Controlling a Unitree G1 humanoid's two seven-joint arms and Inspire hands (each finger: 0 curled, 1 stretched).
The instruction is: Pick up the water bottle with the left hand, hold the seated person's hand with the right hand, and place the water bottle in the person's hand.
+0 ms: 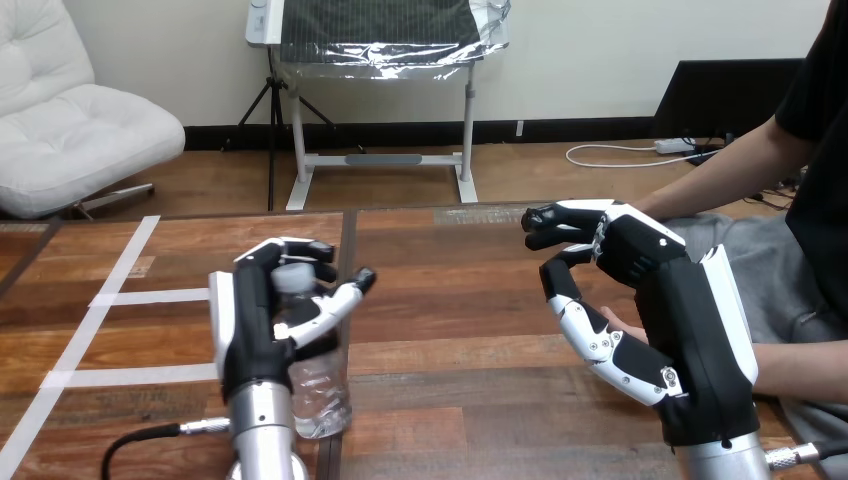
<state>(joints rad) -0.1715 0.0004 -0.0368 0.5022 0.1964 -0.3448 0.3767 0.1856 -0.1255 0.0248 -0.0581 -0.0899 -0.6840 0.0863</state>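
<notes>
A clear plastic water bottle with a white cap stands upright on the wooden table, near its front edge at the left. My left hand is wrapped round its upper half, fingers curled over the far side at the cap and thumb along the right side. At the right, my right hand is raised with its back toward me. A small part of the person's hand shows just past its palm; the rest is hidden behind it. I cannot tell whether the two touch.
The person sits at the table's right side. One forearm reaches in from the upper right behind my right hand, another lies low at the right edge. White tape strips mark the table's left part.
</notes>
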